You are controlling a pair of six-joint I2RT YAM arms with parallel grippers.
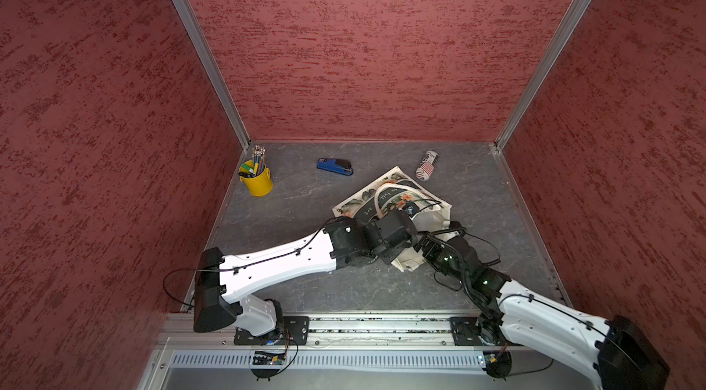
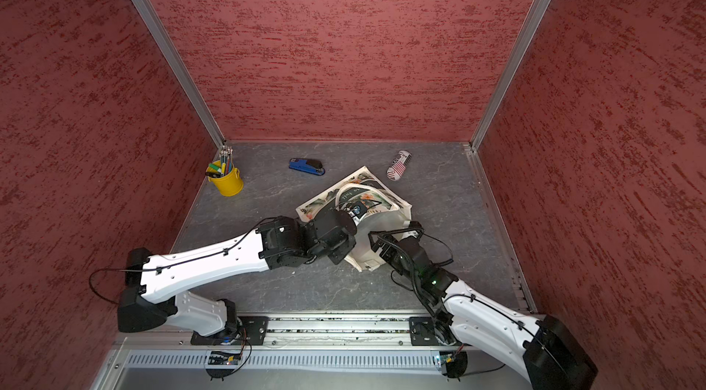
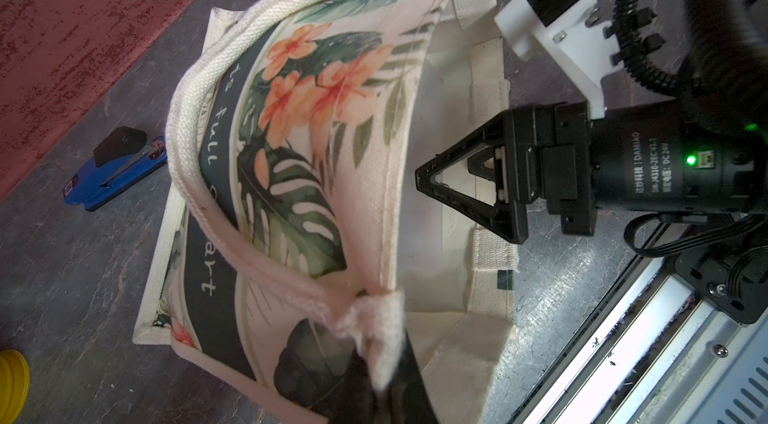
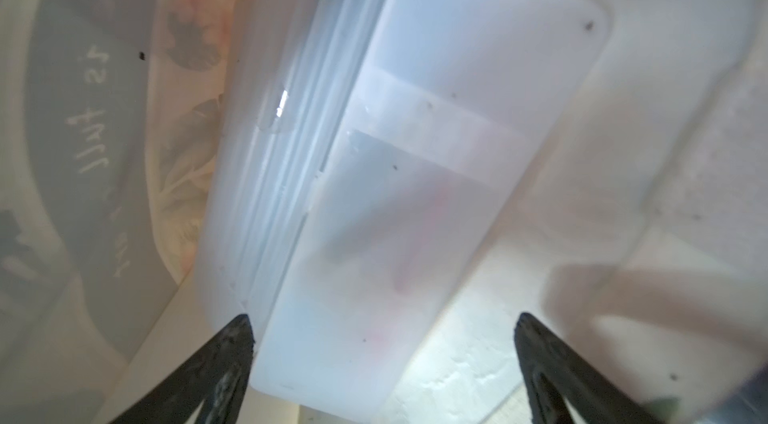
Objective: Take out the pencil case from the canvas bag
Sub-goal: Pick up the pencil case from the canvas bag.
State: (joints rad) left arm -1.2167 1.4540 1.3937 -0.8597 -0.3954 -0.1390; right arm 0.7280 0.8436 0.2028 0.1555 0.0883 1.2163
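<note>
Case (image 4: 415, 152) lies inside bag (image 3: 311, 131), between the right gripper (image 4: 384, 322) spread wide. Left gripper (image 3: 386, 384) seemingly clamps the handle (image 3: 199, 177); stapler (image 1: 335, 167) well apart.

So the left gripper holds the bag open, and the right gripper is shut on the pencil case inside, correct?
Not quite. The right gripper is open: the right wrist view shows its fingers spread to either side of the pencil case, not clamped on it. The rest stands: the left gripper holds the bag open, with the case inside.
</note>
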